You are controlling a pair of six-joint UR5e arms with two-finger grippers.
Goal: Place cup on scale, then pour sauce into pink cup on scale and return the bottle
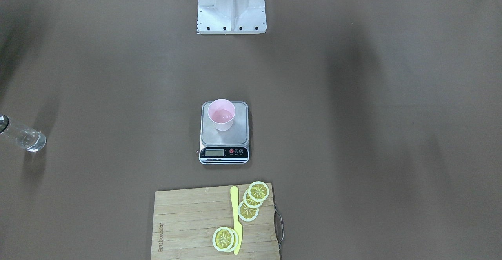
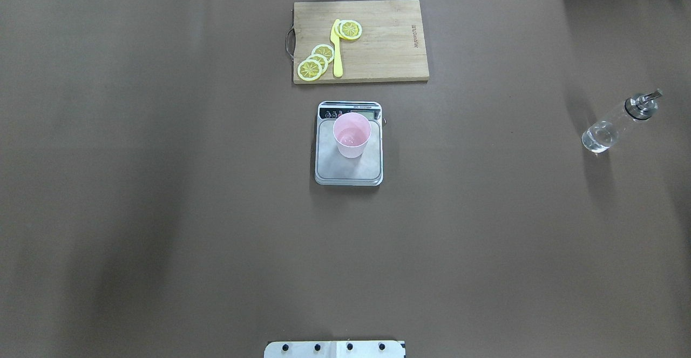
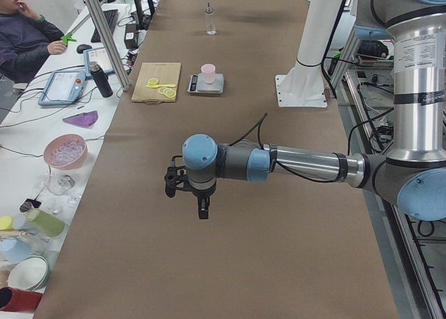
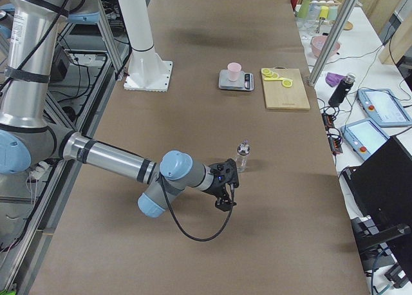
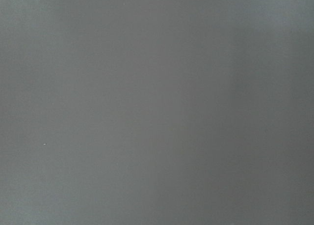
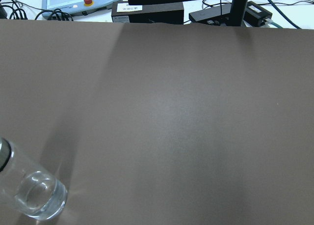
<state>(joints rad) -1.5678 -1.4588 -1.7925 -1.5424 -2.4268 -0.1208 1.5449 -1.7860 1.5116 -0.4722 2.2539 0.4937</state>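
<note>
The bottle [image 2: 612,127] stands at the overhead view's right edge, well apart from the cup [image 2: 352,135] on the scale [image 2: 349,170] at centre. It looks like glass, probably slick and breakable, so grasp mid-body. Whether the left gripper [image 3: 202,209] or right gripper [image 4: 225,202] is open cannot be told.

Pink cup [image 1: 221,114]; silver-grey scale [image 1: 224,134]; clear bottle [image 2: 615,123]

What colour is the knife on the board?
The slim knife is yellow; front-facing view shows best.

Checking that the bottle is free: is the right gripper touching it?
Apart. The overhead view shows the bottle standing alone with no gripper at it; the right-side view shows the right gripper short of it.
</note>
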